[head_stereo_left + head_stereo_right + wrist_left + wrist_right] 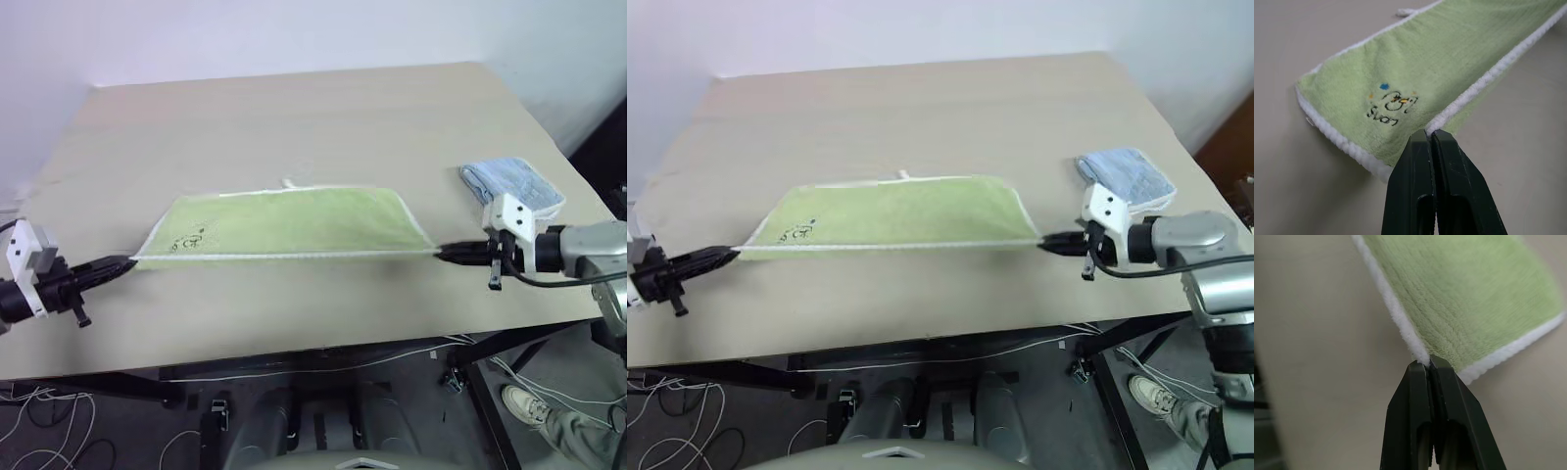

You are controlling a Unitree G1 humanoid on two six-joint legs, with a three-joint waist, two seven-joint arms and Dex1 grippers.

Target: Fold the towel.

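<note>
The wide tan table [294, 117] carries almost nothing, so there is plenty of bare top to work on. The towel [289, 223] lies in its middle, a little toward the near edge, as a long green band, its near white hem pulled taut and seemingly lifted off the wood. It looks already doubled lengthwise, so I judge one fold is made or being laid, with at least a crosswise fold left. The left gripper [125, 261] is clenched on the hem at the corner beside the embroidered mark [1391, 104]; the right gripper [446, 255] is clamped tight on the opposite near corner. A small folded blue cloth [511, 180] sits near the table's right edge, close behind the right gripper, and could be brushed.
</note>
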